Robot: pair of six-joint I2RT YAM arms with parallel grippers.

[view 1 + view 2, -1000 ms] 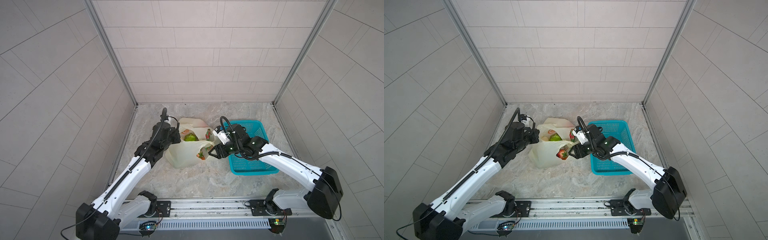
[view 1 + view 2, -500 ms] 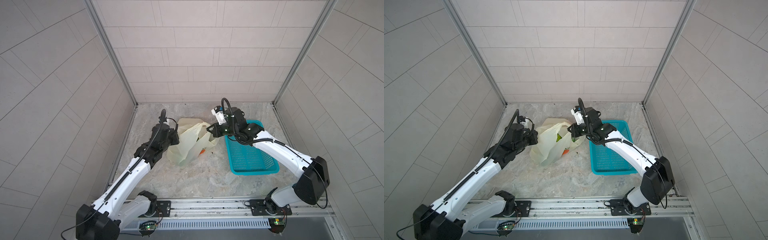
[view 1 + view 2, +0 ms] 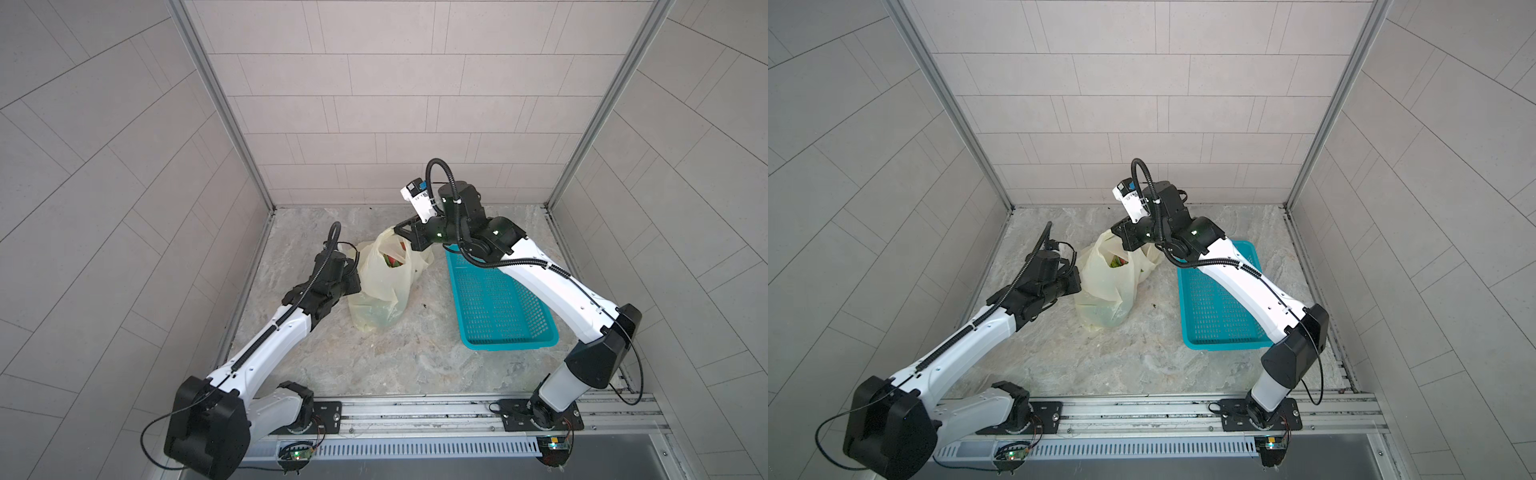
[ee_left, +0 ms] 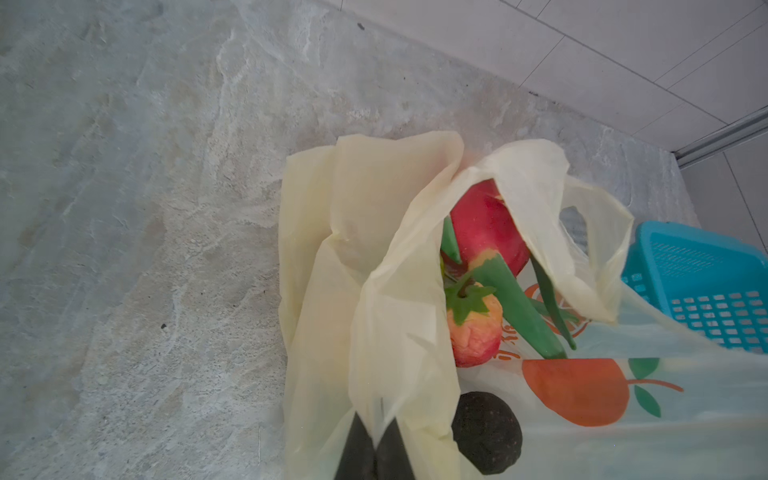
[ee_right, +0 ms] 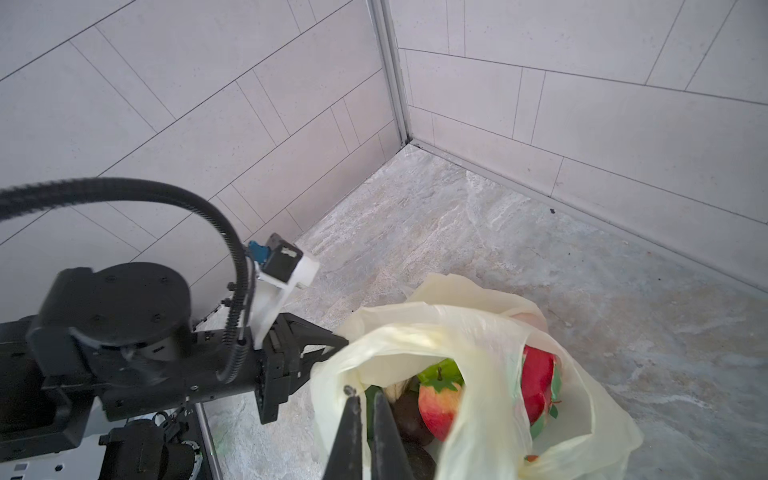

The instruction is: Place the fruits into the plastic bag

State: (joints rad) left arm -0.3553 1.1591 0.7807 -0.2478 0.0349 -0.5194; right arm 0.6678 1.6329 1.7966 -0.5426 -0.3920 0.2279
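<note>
Cream-yellow plastic bag (image 3: pixel 384 282) stands on the grey marbled floor (image 3: pixel 374 365) in both top views, one teal basket (image 3: pixel 494 307) beside it, pale tiled walls around; we count two arms, left gripper (image 3: pixel 355 272) and right gripper (image 3: pixel 399 232) each pinched shut on bag film. Left wrist: fingers (image 4: pixel 365 449) clamp a handle; we count three fruits (image 4: pixel 482 232), orange print, lettering unreadable. Right wrist: fingers (image 5: pixel 353 432) closed on the rim.

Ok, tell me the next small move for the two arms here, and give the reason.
Probably lift both handles together a little. The left tool and the right tool are each shut on the plastic bag, pinching its film at opposite sides of the mouth. The fruits sit inside it, and the teal basket looks empty, so raising the bag evenly seems the sensible step.
</note>
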